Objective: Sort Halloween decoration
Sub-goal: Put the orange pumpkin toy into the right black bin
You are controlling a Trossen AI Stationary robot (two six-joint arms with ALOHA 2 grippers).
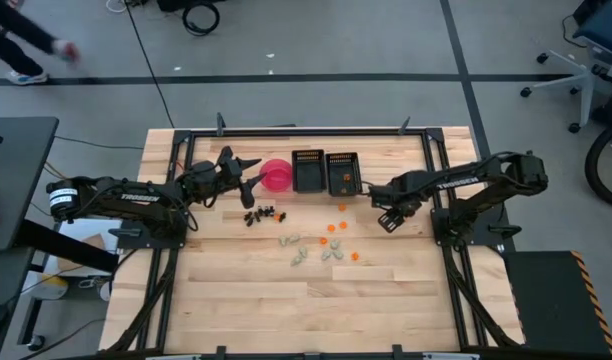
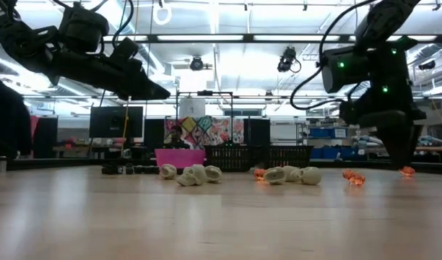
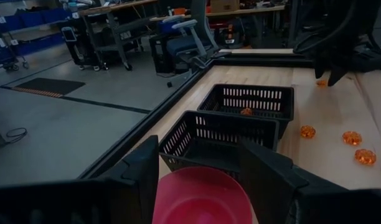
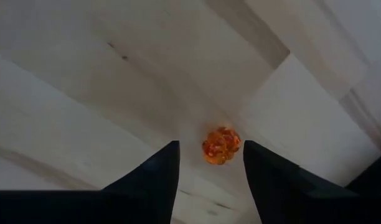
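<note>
Small trinkets lie on the wooden table: dark pieces (image 1: pixel 261 214), orange pieces (image 1: pixel 336 228) and pale pieces (image 1: pixel 331 252). My right gripper (image 1: pixel 387 217) points down at the table right of the trays, open. One orange piece (image 4: pixel 221 145) lies on the wood between and just past its fingertips (image 4: pixel 211 144), untouched; it also shows in the low view (image 2: pixel 407 171). My left gripper (image 1: pixel 250 180) hovers at the near-left rim of the pink bowl (image 1: pixel 277 175), open and empty. In its wrist view (image 3: pixel 198 152) the bowl (image 3: pixel 200 196) lies between its fingers.
Two black slotted trays (image 1: pixel 307 170) (image 1: pixel 343 172) stand side by side right of the bowl at the table's far side. The right one holds an orange piece (image 3: pixel 246 112). A black frame runs along the table's edges (image 1: pixel 306 130).
</note>
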